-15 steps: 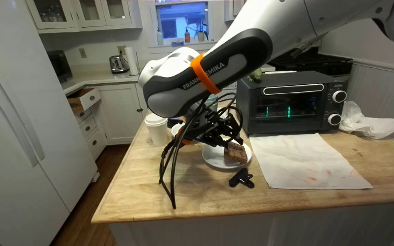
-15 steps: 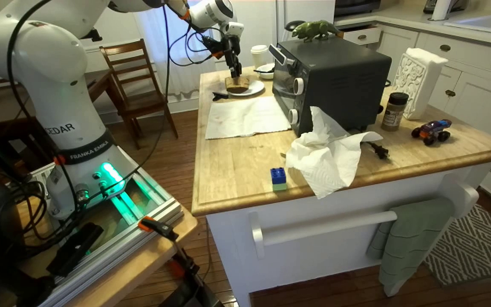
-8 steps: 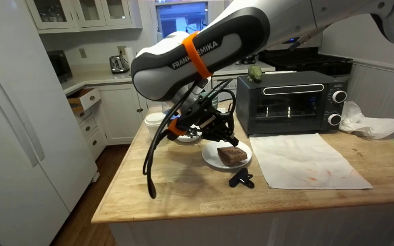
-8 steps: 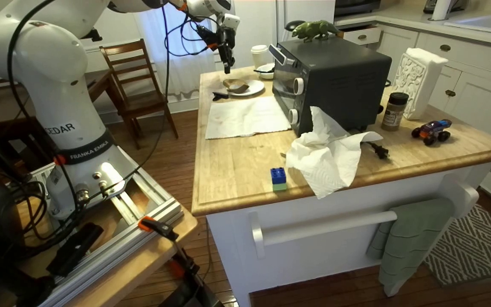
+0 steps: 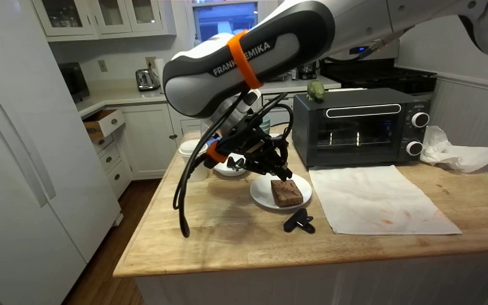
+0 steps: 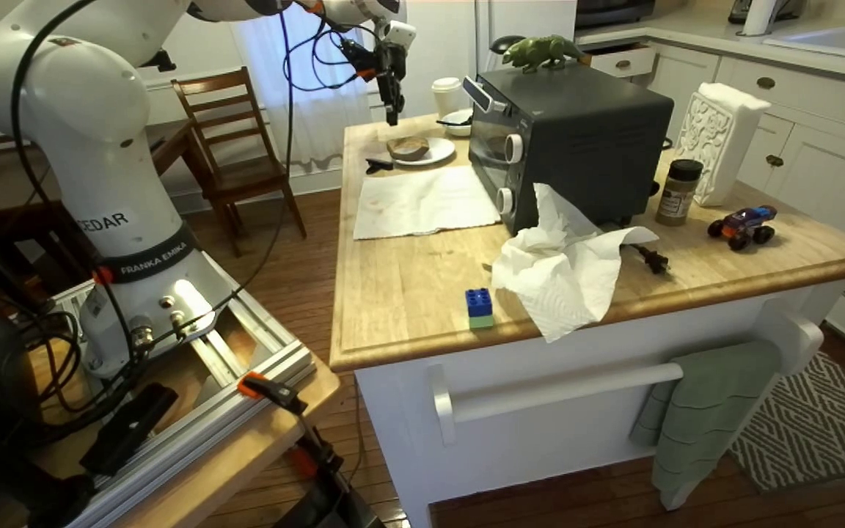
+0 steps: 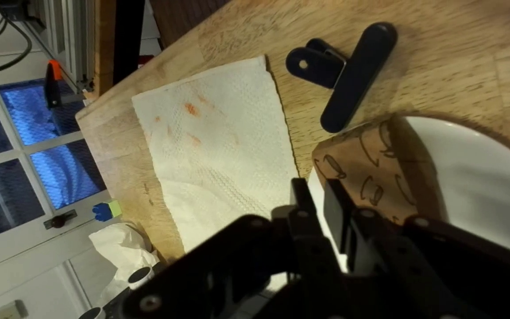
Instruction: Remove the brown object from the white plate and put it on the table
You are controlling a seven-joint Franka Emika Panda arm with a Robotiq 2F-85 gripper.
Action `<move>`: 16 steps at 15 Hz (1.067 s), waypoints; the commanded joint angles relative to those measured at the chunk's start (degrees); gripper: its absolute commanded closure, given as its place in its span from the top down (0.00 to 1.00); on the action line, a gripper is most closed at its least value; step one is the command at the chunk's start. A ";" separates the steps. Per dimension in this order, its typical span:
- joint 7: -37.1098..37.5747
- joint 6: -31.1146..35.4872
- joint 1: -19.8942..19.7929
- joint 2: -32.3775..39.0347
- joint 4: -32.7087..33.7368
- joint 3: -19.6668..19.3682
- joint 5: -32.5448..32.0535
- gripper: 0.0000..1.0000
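Note:
The brown object [image 5: 286, 194], a chunky block with dark squiggles on top, rests on the white plate [image 5: 261, 194]. It also shows in an exterior view [image 6: 408, 149] and in the wrist view [image 7: 370, 170], over the plate's edge nearest the black clip. The plate stands on the light-wood table [image 5: 223, 243]. My gripper [image 5: 287, 175] hangs just above the block, apart from it. In the wrist view the two fingers [image 7: 319, 180] are parted by a narrow gap with nothing held between them. One finger hides a corner of the block.
A black clip [image 5: 299, 221] lies beside the plate. A stained white paper sheet [image 5: 379, 201] and a dark toaster oven [image 5: 354, 127] are on the oven side. A white cup [image 5: 193, 148] and a white bowl [image 5: 230, 166] stand behind my gripper. Crumpled paper [image 6: 562, 257] lies farther along.
My gripper rose off the block and moved back slightly. The block, tilted and touching the gripper a second ago, came free and now lies flatter on the plate.

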 commanded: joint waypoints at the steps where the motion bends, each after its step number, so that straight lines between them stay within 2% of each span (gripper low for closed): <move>1: -2.45 0.07 0.41 2.81 3.51 0.11 -0.71 0.47; 8: -11.58 6.62 0.82 5.93 4.20 -0.02 -4.81 0.96; 10: -13.94 8.05 0.87 6.67 4.69 -0.13 -5.60 0.99; 12: -15.65 7.04 1.05 7.55 5.36 -0.80 -6.71 0.89; 14: -16.21 5.40 1.02 8.07 5.84 -1.29 -7.24 0.64; 16: -16.42 4.89 0.92 8.31 5.94 -1.83 -7.57 0.48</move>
